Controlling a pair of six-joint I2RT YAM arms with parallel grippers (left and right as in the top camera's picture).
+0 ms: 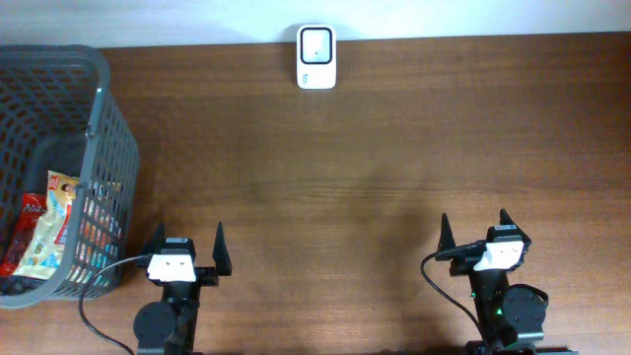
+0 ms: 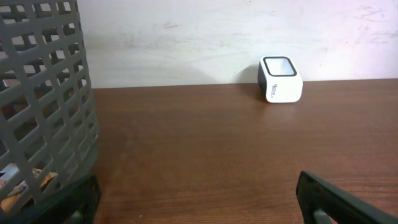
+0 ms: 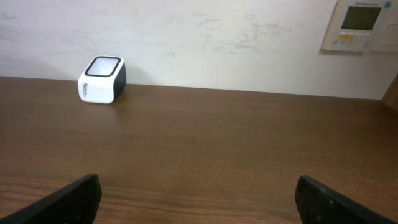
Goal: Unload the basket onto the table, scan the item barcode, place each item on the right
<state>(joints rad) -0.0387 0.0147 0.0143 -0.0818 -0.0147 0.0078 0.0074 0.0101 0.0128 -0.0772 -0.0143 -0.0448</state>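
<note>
Left gripper (image 1: 188, 244): released; you see both black fingers spread wide over bare wood at the near edge of the table (image 1: 355, 168), gripping nothing.
Left gripper, wrist view (image 2: 208, 205): only the tips of the fingers (image 2: 336, 200) show in the lower corners, well apart, with open table between them.
Right gripper (image 1: 475, 229): released as well; your overhead view shows the two fingers splayed, pointing toward the far edge and holding nothing.
Right gripper, wrist view (image 3: 205, 202): one fingertip sits in each lower corner, and you see plain wood between them.
Scanner (image 1: 316, 57): a small white box with a pale, dark-rimmed window on top, standing at the far edge of the table against the wall (image 3: 205, 37), roughly midway between your two arms and well apart from both.
Scanner, wrist views: right of centre from the left wrist (image 2: 281, 79), left of centre from the right wrist (image 3: 102, 79).
Basket (image 1: 99, 89): grey mesh, at the left end of the table, just beside your left arm; it fills the left side of the left wrist view (image 2: 50, 93).
Packets (image 1: 47, 225): the items lie inside the basket, at its bottom, one pale and one red; you cannot read a barcode on them from here.
Control panel (image 3: 360, 25): on the wall, top right of the right wrist view.
</note>
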